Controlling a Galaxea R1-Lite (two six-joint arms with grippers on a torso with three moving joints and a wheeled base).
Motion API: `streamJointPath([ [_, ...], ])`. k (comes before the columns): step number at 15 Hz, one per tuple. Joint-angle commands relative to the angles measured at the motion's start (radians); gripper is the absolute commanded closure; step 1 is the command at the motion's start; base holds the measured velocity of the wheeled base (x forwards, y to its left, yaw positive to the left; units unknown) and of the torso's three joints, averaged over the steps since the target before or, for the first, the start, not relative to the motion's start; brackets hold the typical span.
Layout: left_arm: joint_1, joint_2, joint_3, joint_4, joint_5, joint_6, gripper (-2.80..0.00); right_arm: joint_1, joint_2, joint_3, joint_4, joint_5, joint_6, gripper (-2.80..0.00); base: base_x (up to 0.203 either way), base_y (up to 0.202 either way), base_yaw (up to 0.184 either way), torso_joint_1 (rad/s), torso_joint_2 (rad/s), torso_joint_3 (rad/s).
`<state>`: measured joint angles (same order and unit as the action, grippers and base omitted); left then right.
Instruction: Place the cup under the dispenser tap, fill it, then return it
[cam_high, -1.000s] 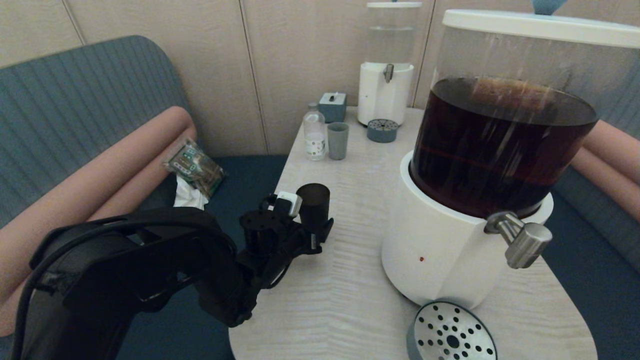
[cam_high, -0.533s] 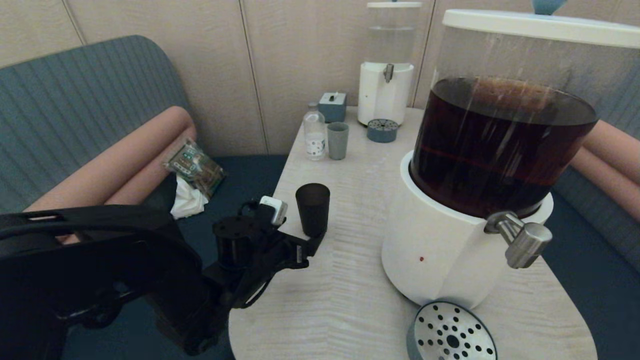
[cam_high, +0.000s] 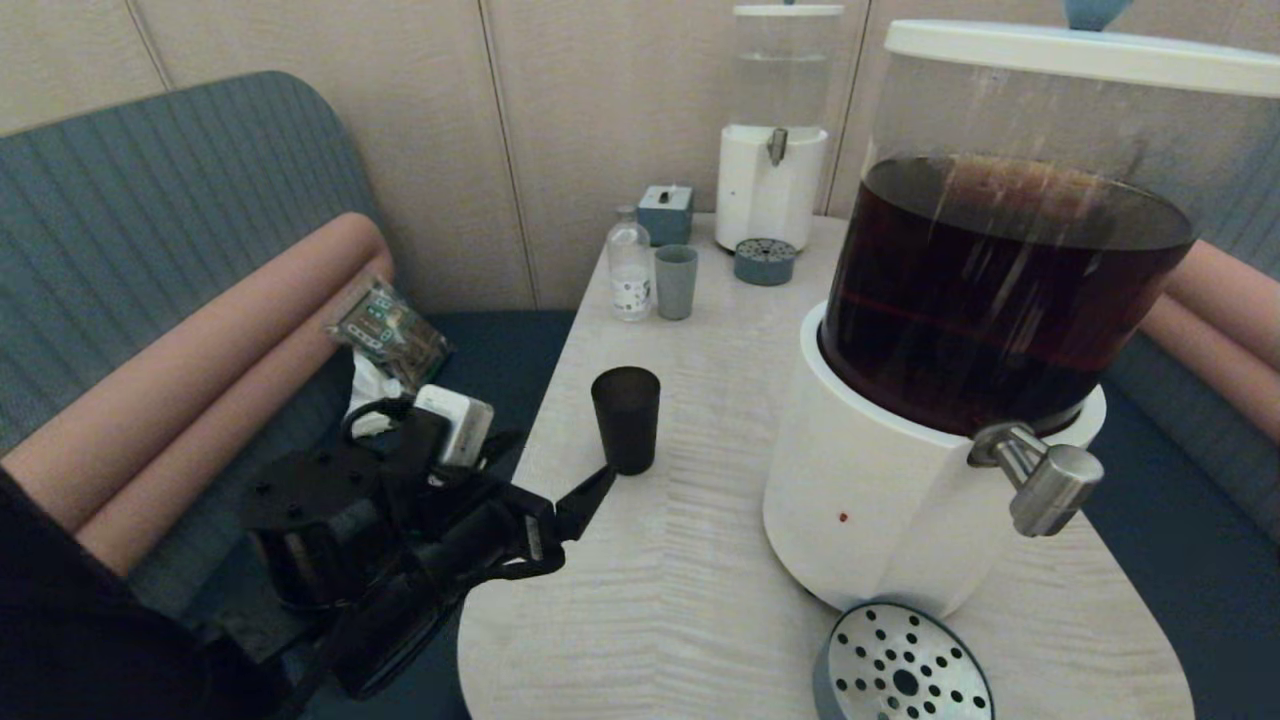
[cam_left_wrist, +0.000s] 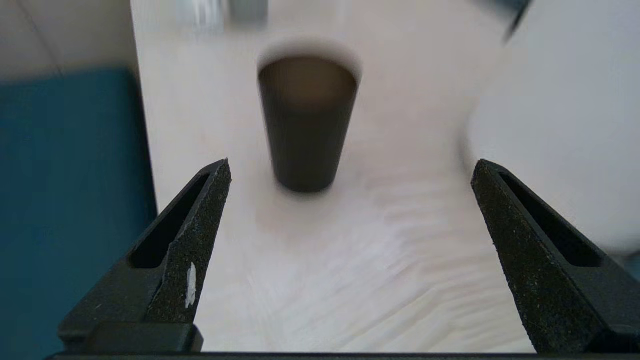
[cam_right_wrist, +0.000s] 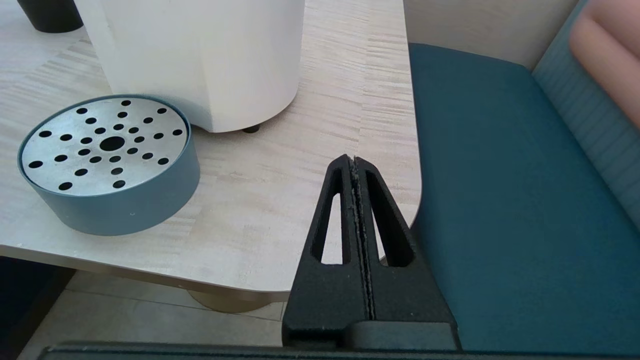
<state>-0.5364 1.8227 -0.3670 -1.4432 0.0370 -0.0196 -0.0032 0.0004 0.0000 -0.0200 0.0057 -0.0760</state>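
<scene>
The matte black cup (cam_high: 625, 420) (cam_left_wrist: 306, 125) stands upright on the pale table (cam_high: 680, 560), left of the big white-based dispenser (cam_high: 880, 500) of dark liquid. Its steel tap (cam_high: 1040, 482) juts out over the round perforated drip tray (cam_high: 905, 668) (cam_right_wrist: 105, 160). My left gripper (cam_high: 565, 485) (cam_left_wrist: 351, 165) is open at the table's left edge, a short way back from the cup and not touching it; nothing sits between its fingers. My right gripper (cam_right_wrist: 354, 159) is shut on nothing, low by the table's near right corner. The cup's base (cam_right_wrist: 50, 15) shows past the dispenser.
At the table's far end stand a smaller clear-liquid dispenser (cam_high: 770, 150), its small drip tray (cam_high: 765, 262), a grey-green tumbler (cam_high: 676, 282), a clear bottle (cam_high: 629, 265) and a small blue box (cam_high: 665, 213). A packet (cam_high: 388, 335) lies on the blue bench on the left.
My left gripper has pulled back from the cup towards me and to the left, staying open. The cup stays standing in the same place. The right arm has not moved.
</scene>
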Motion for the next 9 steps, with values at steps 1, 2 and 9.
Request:
streamJointPath([
  [1,-0.005,-0.114,0.014,-0.011,0.001,-0.001,-2.8,0.0,0.001,0.009,0.0,0.0,-0.001,0.0,0.0,0.0,0.0,0.0,0.0,0.0],
  [2,-0.005,-0.134,0.02,-0.013,0.002,-0.001,0.0,0.0,0.001,0.009,-0.001,0.0,-0.001,0.0,0.0,0.0,0.0,0.0,0.0,0.0],
  [9,0.003,-0.371,0.137,-0.007,0.059,-0.013,0.0,0.0,0.001,0.009,0.0,0.0,-0.001,0.0,0.0,0.0,0.0,0.0,0.0,0.0],
])
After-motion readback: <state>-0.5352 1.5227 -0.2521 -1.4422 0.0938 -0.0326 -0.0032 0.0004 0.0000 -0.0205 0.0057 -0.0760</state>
